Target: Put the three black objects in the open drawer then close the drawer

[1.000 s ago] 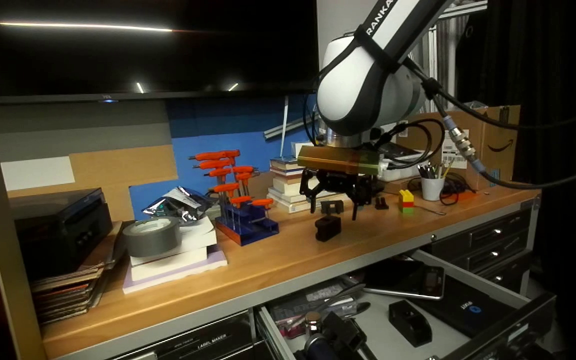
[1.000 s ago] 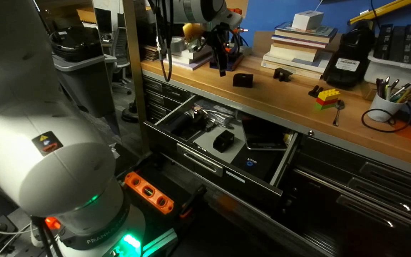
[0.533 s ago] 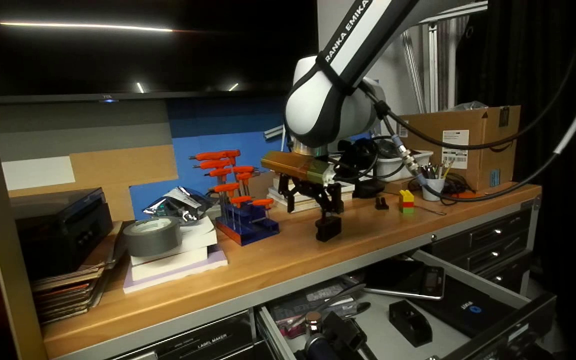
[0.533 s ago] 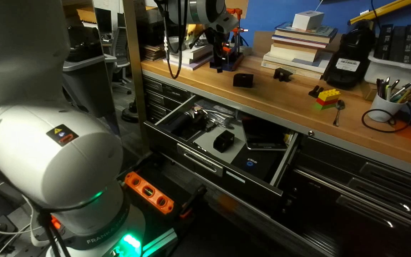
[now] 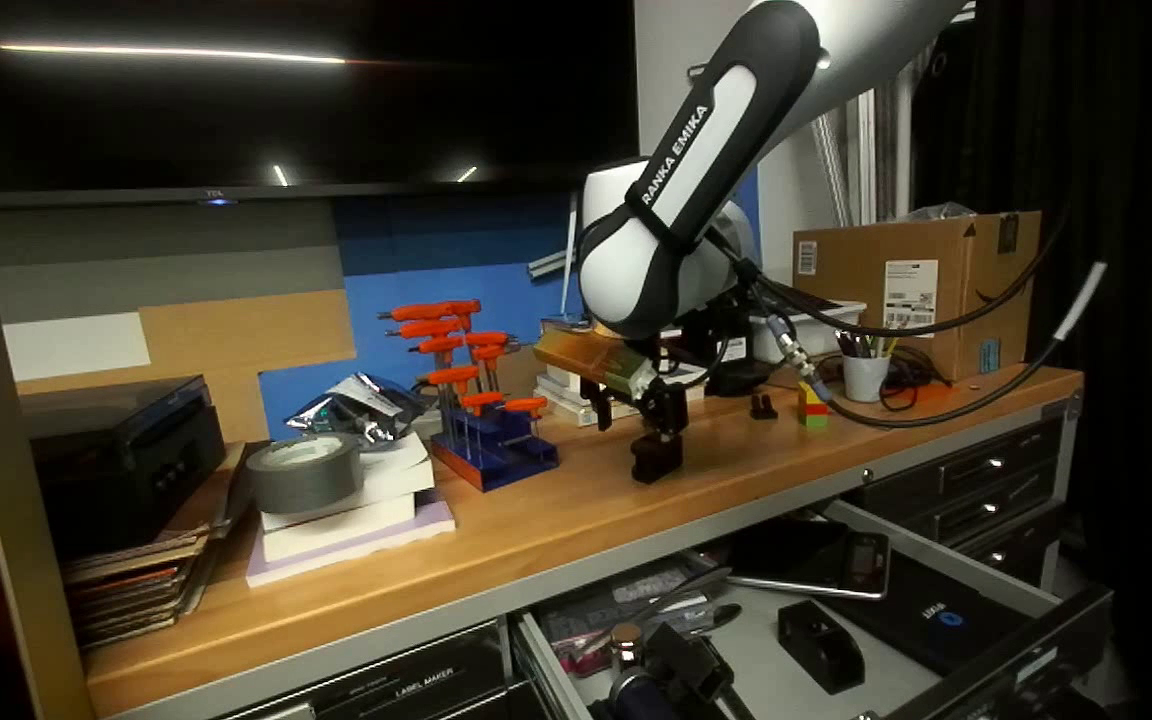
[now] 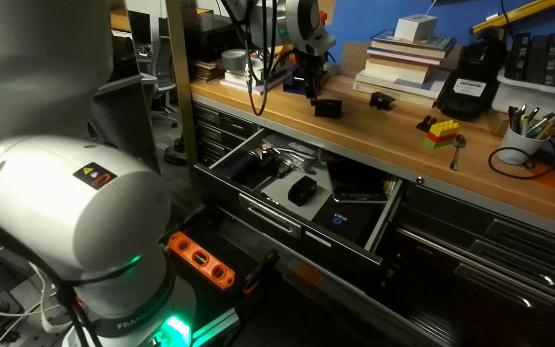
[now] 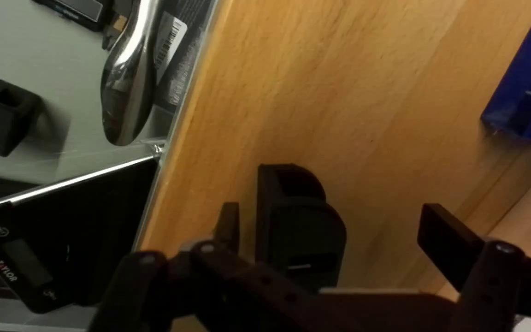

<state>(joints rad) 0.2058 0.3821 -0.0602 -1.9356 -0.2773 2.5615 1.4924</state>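
A black block with a curved side (image 7: 307, 230) stands on the wooden table; in both exterior views it shows too (image 5: 656, 460) (image 6: 328, 109). My gripper (image 7: 332, 226) is open around it, close to the left finger, with a wide gap to the right one. In an exterior view the gripper (image 5: 638, 428) is low at the block. A second black piece (image 6: 381, 100) stands near the books, hidden in an exterior view. A smaller black piece (image 6: 426, 123) lies by the toy bricks. Another black block (image 6: 302, 190) lies in the open drawer (image 6: 386, 217).
A blue rack with red-orange-handled tools (image 5: 491, 450) stands beside the gripper. Stacked books (image 6: 398, 72), yellow-red-green toy bricks (image 6: 442, 132), a spoon (image 6: 455, 152) and a pen cup (image 6: 518, 144) are on the table. The drawer also holds a scale (image 7: 62, 240) and dark tools.
The open gripper moved left in an exterior view, then lower toward the near black block, its fingers now at the block. The black pieces and the drawer have not moved.
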